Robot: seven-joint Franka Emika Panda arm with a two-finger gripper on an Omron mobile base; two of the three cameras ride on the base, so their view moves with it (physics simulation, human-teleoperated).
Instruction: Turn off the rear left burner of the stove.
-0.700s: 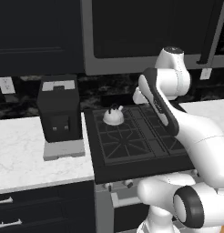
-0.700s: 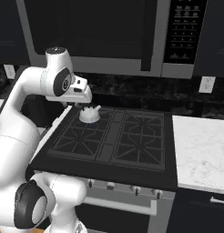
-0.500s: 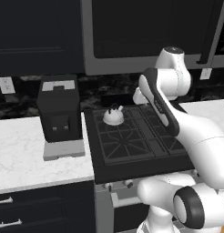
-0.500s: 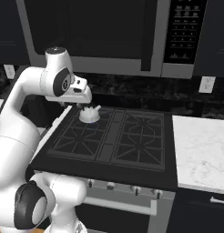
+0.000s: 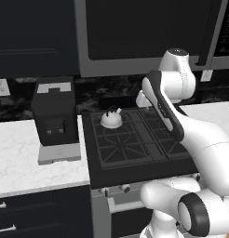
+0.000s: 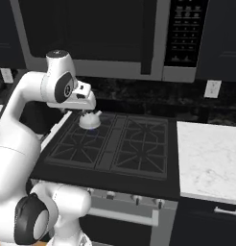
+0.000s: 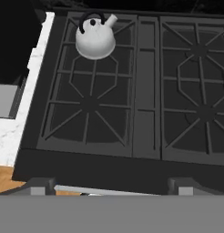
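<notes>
Presently, your inventory: stove (image 5: 135,144), set between tabletops; rear left burner (image 7: 93,54) under a white kettle (image 7: 95,40); end effector (image 7: 111,184) raised above the stove's front, apparently to survey it, gripping nothing, tips apart.

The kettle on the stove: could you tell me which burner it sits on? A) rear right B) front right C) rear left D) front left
C: the white kettle stands on the rear left burner of the stove, at the back-left grate quarter in both base views too.
</notes>
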